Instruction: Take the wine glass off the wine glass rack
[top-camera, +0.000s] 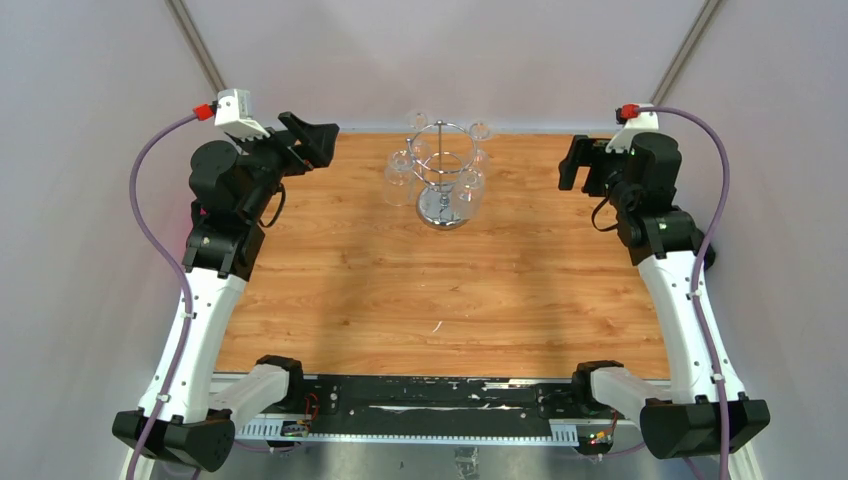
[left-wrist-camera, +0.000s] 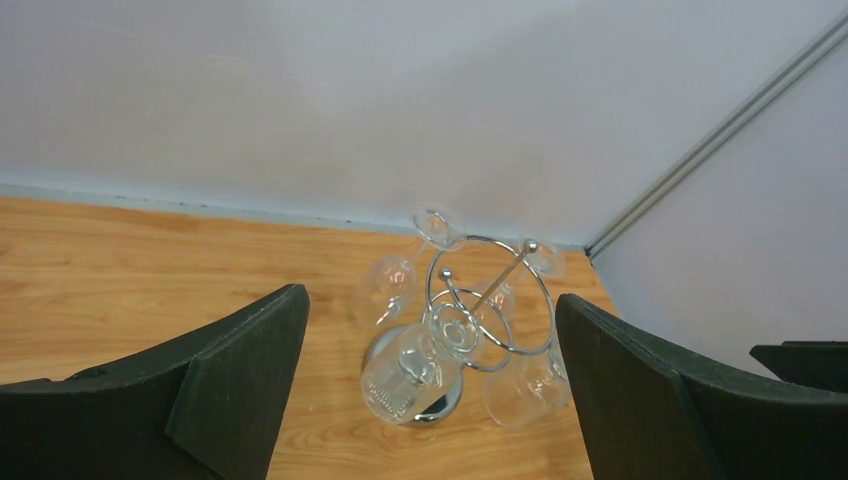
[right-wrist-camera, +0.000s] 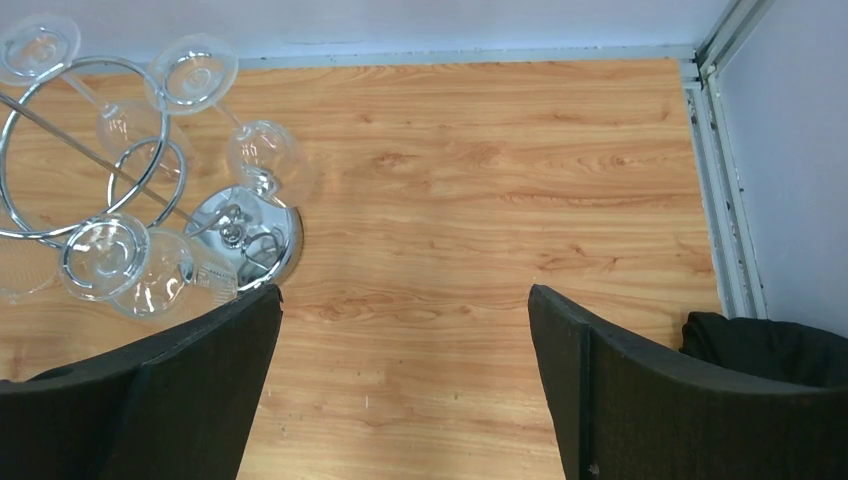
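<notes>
The chrome wine glass rack (top-camera: 443, 205) stands at the back middle of the wooden table, with several clear wine glasses (top-camera: 400, 178) hanging upside down from its ring top. In the left wrist view the rack (left-wrist-camera: 520, 345) lies ahead between my fingers, and a ribbed wine glass (left-wrist-camera: 405, 385) hangs nearest. My left gripper (top-camera: 315, 142) is open, raised left of the rack and apart from it. My right gripper (top-camera: 570, 163) is open, raised to the rack's right. In the right wrist view the rack's base (right-wrist-camera: 270, 240) and a wine glass (right-wrist-camera: 265, 155) sit at the upper left, outside my open right gripper (right-wrist-camera: 405, 290).
The table's back edge (top-camera: 520, 131) runs just behind the rack, with grey walls close at the back, left and right. A metal corner rail (right-wrist-camera: 715, 180) borders the table's right edge. A black mounting rail (top-camera: 430, 400) spans the near edge between the arm bases.
</notes>
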